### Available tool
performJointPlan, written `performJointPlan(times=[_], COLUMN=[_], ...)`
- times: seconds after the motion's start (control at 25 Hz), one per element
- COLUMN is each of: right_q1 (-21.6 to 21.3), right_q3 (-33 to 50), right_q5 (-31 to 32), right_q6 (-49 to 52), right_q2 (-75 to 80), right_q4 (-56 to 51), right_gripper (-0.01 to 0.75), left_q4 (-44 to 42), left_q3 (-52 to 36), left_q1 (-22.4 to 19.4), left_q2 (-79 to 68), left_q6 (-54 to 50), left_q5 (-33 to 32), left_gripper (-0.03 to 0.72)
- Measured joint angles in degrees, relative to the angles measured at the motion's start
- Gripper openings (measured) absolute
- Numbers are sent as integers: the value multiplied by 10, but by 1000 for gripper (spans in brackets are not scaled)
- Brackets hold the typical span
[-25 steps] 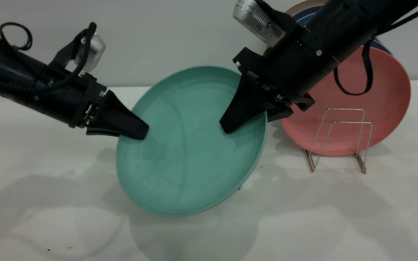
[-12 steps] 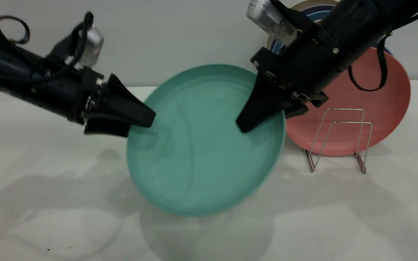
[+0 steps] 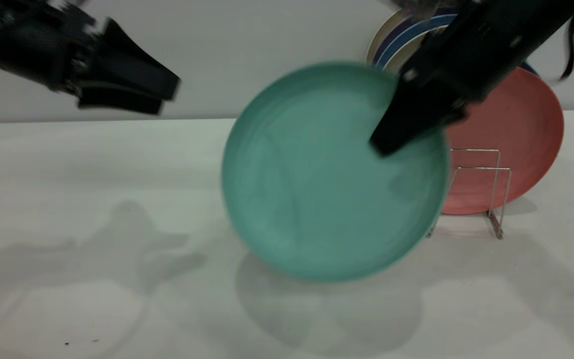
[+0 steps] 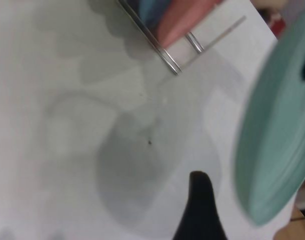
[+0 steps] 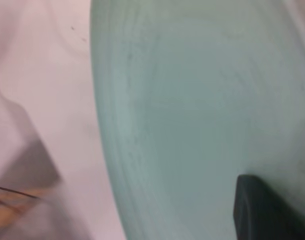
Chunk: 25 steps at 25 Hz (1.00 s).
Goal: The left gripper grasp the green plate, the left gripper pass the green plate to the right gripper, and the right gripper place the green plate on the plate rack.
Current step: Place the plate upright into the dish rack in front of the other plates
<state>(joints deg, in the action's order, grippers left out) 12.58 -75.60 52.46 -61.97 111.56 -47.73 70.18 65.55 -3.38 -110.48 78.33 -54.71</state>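
The green plate [image 3: 317, 189] hangs tilted above the table, its right edge overlapping the front of the plate rack [image 3: 494, 169]. My right gripper [image 3: 381, 144] comes down from the upper right and is shut on the plate's upper right rim; one finger lies on the plate's face, the other is hidden behind it. In the right wrist view the green plate [image 5: 192, 100] fills the picture, with one finger [image 5: 262, 210] on it. My left gripper [image 3: 167, 97] is open at the upper left, well apart from the plate. The left wrist view shows one finger [image 4: 200, 205] and the green plate [image 4: 277, 135] edge-on.
A salmon-pink plate [image 3: 516, 124] stands upright in the rack, with blue and cream plates [image 3: 406, 35] standing behind it. The rack wires [image 4: 162, 50] and pink plate [image 4: 185, 20] also show in the left wrist view. White table [image 3: 92, 224] lies below.
My left gripper has let go of the green plate and pulled back up and to the left. My right gripper has carried the plate up and to the right, toward the rack.
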Motion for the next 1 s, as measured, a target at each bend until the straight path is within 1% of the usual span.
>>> performJointPlan(times=[0.16,0.32,0.44,0.68,1.0], right_q1=[0,0,0,-3,-54], right_q3=[0,0,0,1,6], right_q5=[-36,-107,-147,-167,-175], right_q6=[-129,-228,-243,-246,-243], right_q2=[-94,-162,-182,-167,-150], right_q4=[71,167,217,258,258], right_gripper=[121,121,121,121,121], left_q4=[-1,-1,-1,-1,-1], left_q3=[0,0,0,0,0], left_q1=[-23,-26,-26,-27,-27], left_q2=[12,12,12,12,12], left_q6=[-2,-3,-3,-4,-6], left_q5=[0,1,0,0,0], left_gripper=[592,593,591,591,591])
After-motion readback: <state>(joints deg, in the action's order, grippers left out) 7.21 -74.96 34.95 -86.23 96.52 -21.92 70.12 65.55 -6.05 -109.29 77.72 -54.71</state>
